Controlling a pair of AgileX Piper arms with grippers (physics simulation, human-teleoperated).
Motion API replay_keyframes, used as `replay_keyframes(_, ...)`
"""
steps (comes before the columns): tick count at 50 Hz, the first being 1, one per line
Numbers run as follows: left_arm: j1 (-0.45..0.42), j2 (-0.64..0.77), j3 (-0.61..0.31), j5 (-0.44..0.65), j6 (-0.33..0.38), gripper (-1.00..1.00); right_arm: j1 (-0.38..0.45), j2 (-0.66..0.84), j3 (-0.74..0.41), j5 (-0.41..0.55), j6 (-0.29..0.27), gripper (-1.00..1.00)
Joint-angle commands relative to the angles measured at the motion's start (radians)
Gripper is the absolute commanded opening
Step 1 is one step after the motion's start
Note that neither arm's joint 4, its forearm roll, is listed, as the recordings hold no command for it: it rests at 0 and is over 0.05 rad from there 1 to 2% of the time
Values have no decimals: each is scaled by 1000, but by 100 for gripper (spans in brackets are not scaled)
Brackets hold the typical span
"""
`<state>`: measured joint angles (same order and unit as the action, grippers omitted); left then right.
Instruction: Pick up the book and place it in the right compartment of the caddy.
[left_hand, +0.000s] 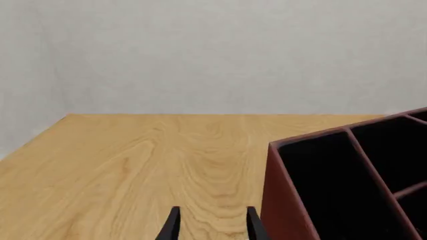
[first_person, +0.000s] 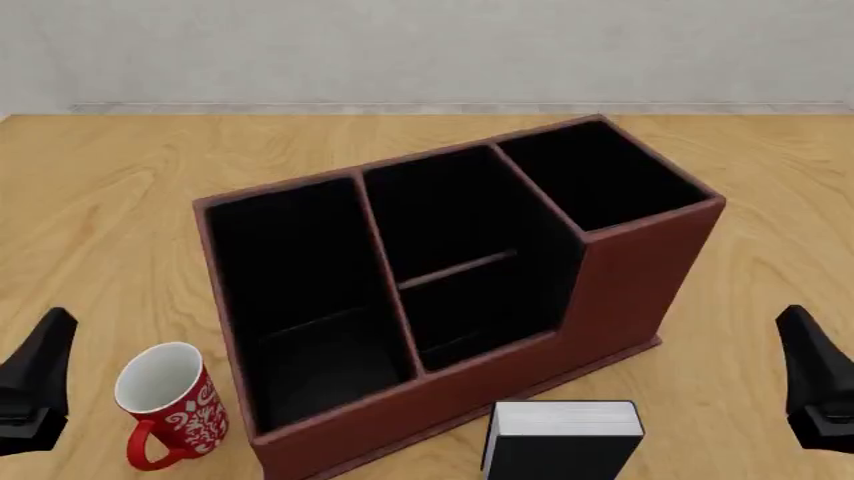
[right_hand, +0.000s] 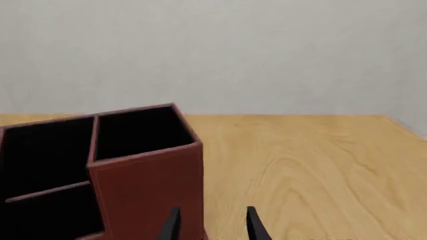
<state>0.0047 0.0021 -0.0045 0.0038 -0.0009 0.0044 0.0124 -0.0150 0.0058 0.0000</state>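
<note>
The book (first_person: 562, 440) looks stiff, heavy, matte; grip across its covers; right claw (right_hand: 210, 224) and left claw (left_hand: 210, 224) both stand apart, empty.

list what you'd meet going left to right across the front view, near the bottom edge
left gripper → red mug → book → right gripper. The caddy spans the middle behind the mug and book, so it has no single place in this order.
</note>
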Motion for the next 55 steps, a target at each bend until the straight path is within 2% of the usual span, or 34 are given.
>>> replay_keyframes(1, -2, 0, -5, 9, 5, 100, 32, 36, -5, -7, -29, 100)
replay_keyframes(3, 1, -1, -7, 10, 4, 100, 22, 77, -22, -7, -47, 100)
replay_keyframes(4, 3, -1, -8, 11, 6, 100, 20, 52, -39, 21, -51, 100)
replay_keyframes(6, 12, -2, -12, 13, 10, 100, 20, 103, -86, 53, -65, 100)
replay_keyframes(9, 7, -2, -14, 18, 17, 100, 17, 98, -121, 91, -64, 100)
replay_keyframes(10, 7, -2, -17, 20, 19, 100, 45, 132, -146, 105, -99, 100)
replay_keyframes(13, 3, 1, -25, 20, 29, 100, 33, 139, -188, 141, -153, 100)
replay_keyframes(15, -2, 1, -26, 22, 45, 100, 23, 217, -211, 146, -141, 100)
replay_keyframes(20, -1, 1, -40, 35, 36, 100, 35, 248, -277, 199, -152, 100)
replay_keyframes(21, -3, 1, -42, 36, 38, 100, 42, 257, -298, 217, -177, 100)
replay_keyframes(23, -2, 1, -41, 38, 39, 100, 47, 281, -332, 242, -187, 100)
replay_keyframes(25, 6, 1, -43, 46, 5, 100, 68, 320, -391, 293, -236, 100)
replay_keyframes(27, 7, 1, -44, 47, 9, 100, 63, 332, -414, 310, -232, 100)
replay_keyframes(28, 8, 1, -39, 43, 20, 100, 75, 347, -453, 345, -259, 100)
replay_keyframes(31, 9, 1, -35, 41, 27, 100, 57, 361, -493, 376, -261, 100)
replay_keyframes(32, 9, 0, -32, 38, 35, 100, 65, 370, -502, 390, -282, 100)
replay_keyframes(35, 11, 1, -27, 40, 27, 100, 59, 378, -532, 421, -274, 100)
replay_keyframes(39, 6, -1, -21, 44, 28, 100, 83, 406, -588, 511, -310, 100)
replay_keyframes(42, 6, 4, -23, 41, 26, 100, 98, 425, -631, 572, -303, 100)
replay_keyframes(43, 4, 5, -23, 41, 27, 100, 105, 428, -632, 589, -338, 100)
replay_keyframes(47, 1, 7, -23, 40, 27, 100, 114, 445, -662, 636, -335, 100)
replay_keyframes(48, -5, 7, -26, 41, 32, 100, 132, 441, -666, 661, -353, 100)
replay_keyframes(50, -5, 9, -32, 43, 26, 100, 145, 451, -673, 688, -342, 100)
replay_keyframes(55, -13, 3, -35, 48, 30, 100, 151, 466, -694, 739, -369, 100)
